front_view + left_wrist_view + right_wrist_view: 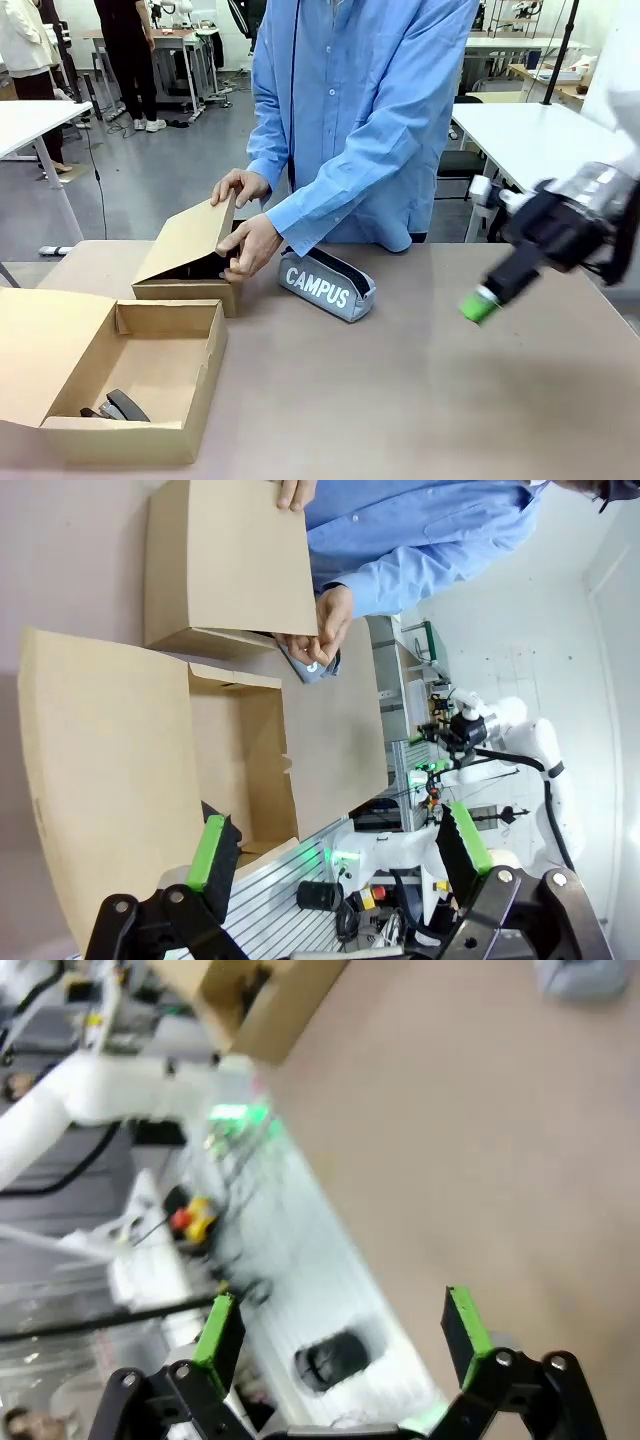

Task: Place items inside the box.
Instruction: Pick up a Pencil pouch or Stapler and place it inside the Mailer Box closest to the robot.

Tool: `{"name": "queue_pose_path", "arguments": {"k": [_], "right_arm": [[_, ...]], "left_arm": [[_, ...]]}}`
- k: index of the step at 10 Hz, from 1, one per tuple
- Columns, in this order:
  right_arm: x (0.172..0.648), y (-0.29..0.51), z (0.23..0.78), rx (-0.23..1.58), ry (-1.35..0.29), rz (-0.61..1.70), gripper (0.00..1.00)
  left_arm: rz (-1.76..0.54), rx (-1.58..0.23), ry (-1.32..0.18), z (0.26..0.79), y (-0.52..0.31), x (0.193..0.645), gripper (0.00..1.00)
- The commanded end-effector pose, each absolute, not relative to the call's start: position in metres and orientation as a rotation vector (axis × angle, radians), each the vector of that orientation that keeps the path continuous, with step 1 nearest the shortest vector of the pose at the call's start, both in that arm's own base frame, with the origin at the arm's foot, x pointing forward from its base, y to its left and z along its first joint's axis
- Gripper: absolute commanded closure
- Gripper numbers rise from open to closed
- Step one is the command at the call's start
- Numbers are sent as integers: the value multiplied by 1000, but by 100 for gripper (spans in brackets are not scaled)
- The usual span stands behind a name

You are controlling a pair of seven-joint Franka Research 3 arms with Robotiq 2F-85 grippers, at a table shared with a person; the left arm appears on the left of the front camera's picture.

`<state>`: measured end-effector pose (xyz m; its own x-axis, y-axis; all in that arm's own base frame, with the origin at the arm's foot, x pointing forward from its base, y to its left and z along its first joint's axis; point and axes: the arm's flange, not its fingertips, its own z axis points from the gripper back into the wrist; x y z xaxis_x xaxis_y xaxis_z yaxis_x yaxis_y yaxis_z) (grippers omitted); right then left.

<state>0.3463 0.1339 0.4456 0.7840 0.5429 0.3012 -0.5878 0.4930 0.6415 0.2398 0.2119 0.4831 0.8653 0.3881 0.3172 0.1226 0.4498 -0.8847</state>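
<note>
Two green-padded fingers of the right hand (pixel 340 1335) stand wide apart at the bottom of the right wrist view, with nothing between them. In the front view this hand (pixel 480 304) shows blurred at the right middle of the frame, over the bare worktop (pixel 420 400) and touching nothing.

Left hand (pixel 338 850) is likewise open and empty at the bottom of the left wrist view. Beyond its fingers lies the brown cardboard box (pixel 100 760) with its wide lid flap folded out.

At the lower left of the front view the box (pixel 200 370) sits open on the worktop, and a black stapler (pixel 115 405) lies in its near left corner. Just behind it stands a smaller cardboard box (pixel 185 270), its lid half raised. The person's hands are on it, one (pixel 240 185) on the lid's top edge and the other (pixel 250 245) at its right side. Just right of that hand, near the middle of the frame, the grey "CAMPUS" pencil case (pixel 325 285) lies on the worktop, outside both boxes.
</note>
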Motion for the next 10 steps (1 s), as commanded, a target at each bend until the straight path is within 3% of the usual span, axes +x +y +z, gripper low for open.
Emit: {"name": "queue_pose_path", "arguments": {"k": [1,3,10], "right_arm": [[371,154,429,690,-244,613,0],[377,158,425,576,-403,614,0],[362,129,429,655,-410,626,0]], "left_arm": [[156,-1123,-549,484,212,239,0],[156,-1123,-549,484,212,239,0],[156,-1123,-549,484,212,239,0]]}}
